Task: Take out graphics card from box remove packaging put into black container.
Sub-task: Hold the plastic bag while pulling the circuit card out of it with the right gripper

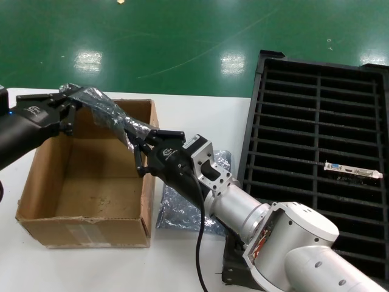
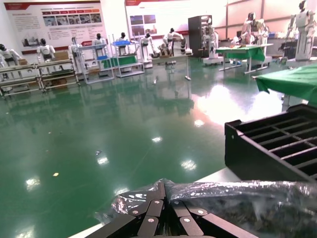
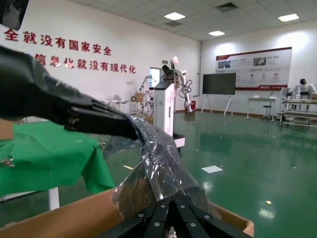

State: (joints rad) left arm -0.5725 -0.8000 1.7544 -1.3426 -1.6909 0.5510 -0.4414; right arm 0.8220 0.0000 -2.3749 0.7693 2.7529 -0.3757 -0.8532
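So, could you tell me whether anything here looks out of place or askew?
A crumpled empty bag lies loose on the table between the box and the black container. Another bag hangs stretched above the box, the left gripper and right gripper each pinching an end.

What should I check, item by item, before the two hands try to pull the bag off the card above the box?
1. Left hand grips one end of the packaging: ok, fingers closed on it.
2. Right hand grips the other end: ok, closed on the plastic.
3. Bag is held over the box, above its open top: ok.
4. Graphics card inside the held bag: cannot tell, the plastic hides its content.
5. Free slots in the black container: ok, only one other card lies there.
6. Empty bag on the table, beside the box and under the right arm: ok, away from the container.
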